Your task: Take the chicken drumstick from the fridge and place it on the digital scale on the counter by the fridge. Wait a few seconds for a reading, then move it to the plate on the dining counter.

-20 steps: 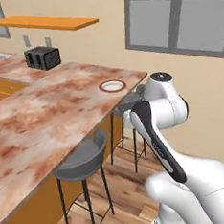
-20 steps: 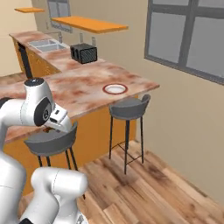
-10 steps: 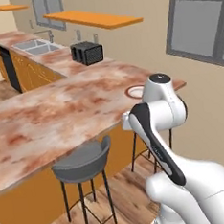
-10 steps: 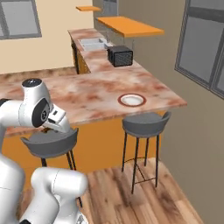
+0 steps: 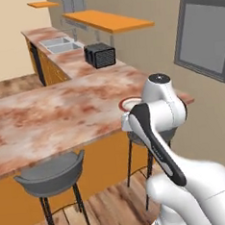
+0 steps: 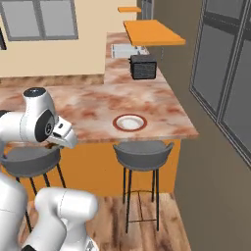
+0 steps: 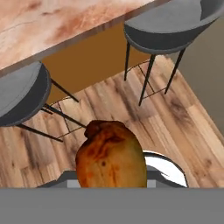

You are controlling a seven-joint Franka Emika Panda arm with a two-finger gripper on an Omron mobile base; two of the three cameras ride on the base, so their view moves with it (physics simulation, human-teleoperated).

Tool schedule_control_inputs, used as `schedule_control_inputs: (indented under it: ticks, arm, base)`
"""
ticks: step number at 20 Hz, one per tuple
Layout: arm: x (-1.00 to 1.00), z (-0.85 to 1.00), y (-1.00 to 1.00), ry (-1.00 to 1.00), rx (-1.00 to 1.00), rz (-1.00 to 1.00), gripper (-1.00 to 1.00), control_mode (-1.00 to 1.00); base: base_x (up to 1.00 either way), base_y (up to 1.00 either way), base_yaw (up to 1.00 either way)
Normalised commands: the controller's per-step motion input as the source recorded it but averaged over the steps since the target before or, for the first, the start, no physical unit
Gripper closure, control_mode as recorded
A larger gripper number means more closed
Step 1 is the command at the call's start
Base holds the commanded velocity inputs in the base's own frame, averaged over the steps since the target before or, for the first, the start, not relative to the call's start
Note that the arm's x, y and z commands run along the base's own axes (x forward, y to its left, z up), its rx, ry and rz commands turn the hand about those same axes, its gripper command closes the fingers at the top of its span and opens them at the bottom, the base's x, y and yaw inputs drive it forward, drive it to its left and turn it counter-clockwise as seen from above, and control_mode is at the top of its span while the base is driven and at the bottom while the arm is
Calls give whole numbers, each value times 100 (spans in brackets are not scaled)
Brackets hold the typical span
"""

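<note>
The chicken drumstick (image 7: 111, 157), orange-brown and glossy, bulges up at the bottom of the hand view and hides the fingertips that grip it. My gripper (image 6: 68, 141) is folded in close to the arm, below the edge of the dining counter (image 6: 98, 105), over the wooden floor. The plate (image 6: 130, 122), with a reddish-brown rim and cream centre, lies near the slab's front right corner, to the right of the hand. In the left base view the plate (image 5: 127, 102) peeks out from behind the arm's elbow on the dining counter (image 5: 61, 114).
Two grey bar stools (image 6: 142, 152) (image 6: 29, 162) stand under the slab's front edge, also seen as stools (image 7: 175, 22) (image 7: 17, 94). A black toaster (image 6: 143, 67) and a sink (image 6: 126, 50) sit further back. A wall with windows (image 6: 225, 83) is on the right.
The whole scene has shifted as the base moved: the plate and counter corner are now nearer and lower in view. The arm keeps its folded pose with the drumstick held.
</note>
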Motion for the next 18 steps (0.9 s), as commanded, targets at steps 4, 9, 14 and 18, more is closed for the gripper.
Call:
schedule_control_inputs:
  ticks: [4,9,14,18]
  arm:
    - [0,0,0,0,0,0,100,100]
    - [0,0,0,0,0,0,100,100]
    - [15,-2,-5,4,0,0,100,-100]
    - [87,-21,-38,16,0,0,100,-100]
  base:
    - [80,-82,34]
    - [97,-57,15]
    - [74,-28,0]
    - [0,0,0]
